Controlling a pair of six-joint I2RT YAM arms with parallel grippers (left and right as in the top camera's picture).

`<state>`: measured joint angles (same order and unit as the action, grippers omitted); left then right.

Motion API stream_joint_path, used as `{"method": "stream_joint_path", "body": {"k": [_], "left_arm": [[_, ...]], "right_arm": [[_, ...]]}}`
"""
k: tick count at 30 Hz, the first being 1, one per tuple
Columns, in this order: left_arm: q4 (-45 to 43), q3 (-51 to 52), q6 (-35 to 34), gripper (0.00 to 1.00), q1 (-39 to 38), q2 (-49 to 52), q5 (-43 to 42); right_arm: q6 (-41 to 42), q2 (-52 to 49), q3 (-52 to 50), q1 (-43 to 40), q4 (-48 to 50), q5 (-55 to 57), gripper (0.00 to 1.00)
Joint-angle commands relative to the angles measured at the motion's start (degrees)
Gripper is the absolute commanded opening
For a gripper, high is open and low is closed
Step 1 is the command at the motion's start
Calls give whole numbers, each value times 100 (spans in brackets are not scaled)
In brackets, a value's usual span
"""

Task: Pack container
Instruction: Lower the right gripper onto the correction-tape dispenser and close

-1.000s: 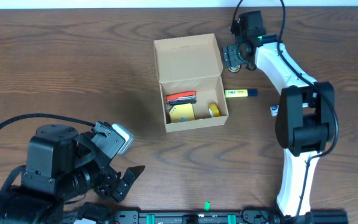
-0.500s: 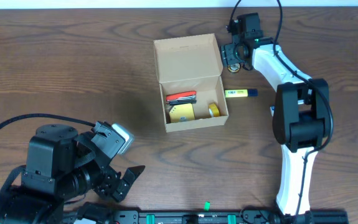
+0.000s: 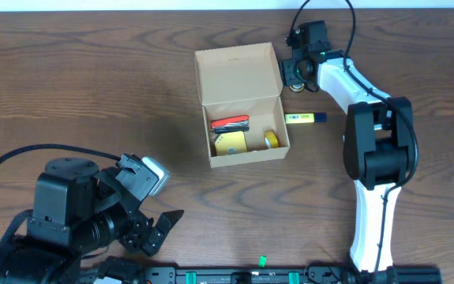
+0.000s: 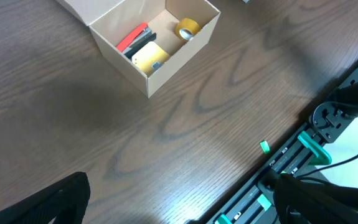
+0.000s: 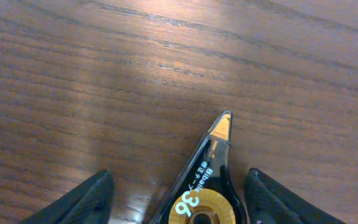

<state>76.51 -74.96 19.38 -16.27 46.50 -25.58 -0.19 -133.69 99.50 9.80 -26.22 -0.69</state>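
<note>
— What sits by the near left corner?
— The left gripper [image 4: 182, 180], jaws spread wide over bare wood, holding nothing.
— And the container [image 3: 250, 155]?
— Mid-worktop, toward the far edge, lid flap [image 3: 238, 71] laid back. Inside are a red tool [image 3: 230, 123], a yellow pad [image 3: 230, 143] and a tape roll [image 3: 271, 140]. A yellow marker [image 3: 305, 118] lies just beside its right wall.
— The right gripper [image 3: 296, 72]?
— Near the far edge, just right of the lid, jaws parted astride a correction-tape dispenser [image 5: 205, 186].
</note>
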Motion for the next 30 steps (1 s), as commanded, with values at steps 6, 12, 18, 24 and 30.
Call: {"method": "stream_joint_path", "body": {"k": [6, 12, 18, 24, 30], "left_arm": [[17, -96, 35, 95, 13, -7, -83], [17, -96, 35, 95, 13, -7, -83], [17, -96, 35, 95, 13, -7, -85], [17, -96, 37, 95, 13, -7, -85], [17, -96, 35, 95, 13, -7, -85]], "right_arm": [[601, -142, 55, -63, -197, 9, 52], [704, -142, 55, -63, -468, 68, 45], [706, -142, 55, -61, -535, 66, 28], [704, -116, 74, -61, -579, 66, 1], [699, 131, 177, -61, -634, 68, 1]]}}
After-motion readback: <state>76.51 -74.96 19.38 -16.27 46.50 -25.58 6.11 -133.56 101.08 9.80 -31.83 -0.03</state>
